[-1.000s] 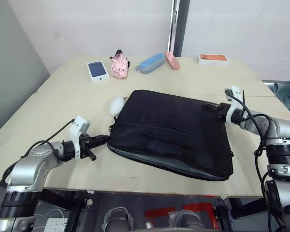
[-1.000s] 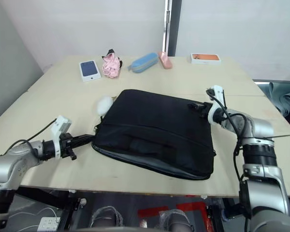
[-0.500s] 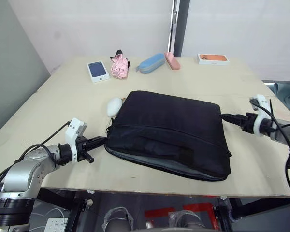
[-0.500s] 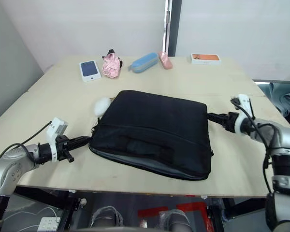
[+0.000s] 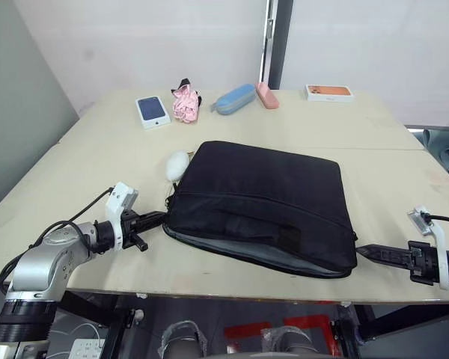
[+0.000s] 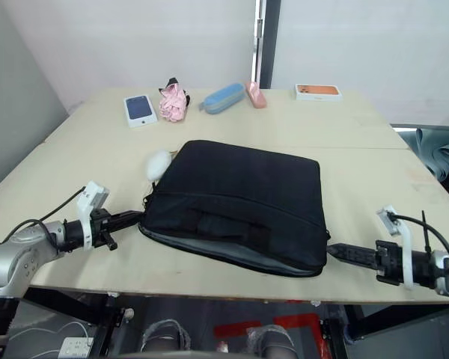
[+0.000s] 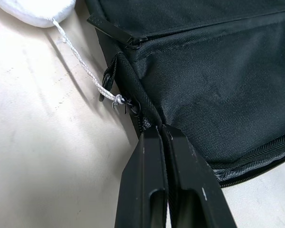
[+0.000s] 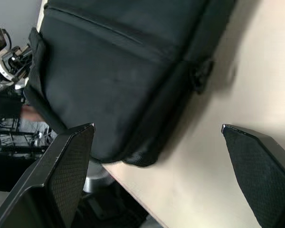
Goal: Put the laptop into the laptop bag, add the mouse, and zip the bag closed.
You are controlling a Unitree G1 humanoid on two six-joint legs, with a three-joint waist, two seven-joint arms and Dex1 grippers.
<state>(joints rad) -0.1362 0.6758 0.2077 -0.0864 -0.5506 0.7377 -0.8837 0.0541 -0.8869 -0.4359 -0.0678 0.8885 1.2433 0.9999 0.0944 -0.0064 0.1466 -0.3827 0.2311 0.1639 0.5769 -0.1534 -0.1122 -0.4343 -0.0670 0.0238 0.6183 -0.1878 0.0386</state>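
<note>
Pale wooden table [image 5: 97,149] carries the black bag [image 5: 262,202], its near edge gaping unzipped. Left tool [image 7: 160,135] is pinched shut at the bag's corner; right tool [image 8: 156,156] – spread wide – hovers off the opposite corner. White charm tied to a zipper pull lies by the bag's left edge – zipping seems unfinished.

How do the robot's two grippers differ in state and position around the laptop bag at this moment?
The left gripper is pinched shut at the laptop bag's near-left corner, by the zipper; the right gripper is wide open, just off the near-right corner, touching nothing. Both have black fingers pointing at the bag.
</note>
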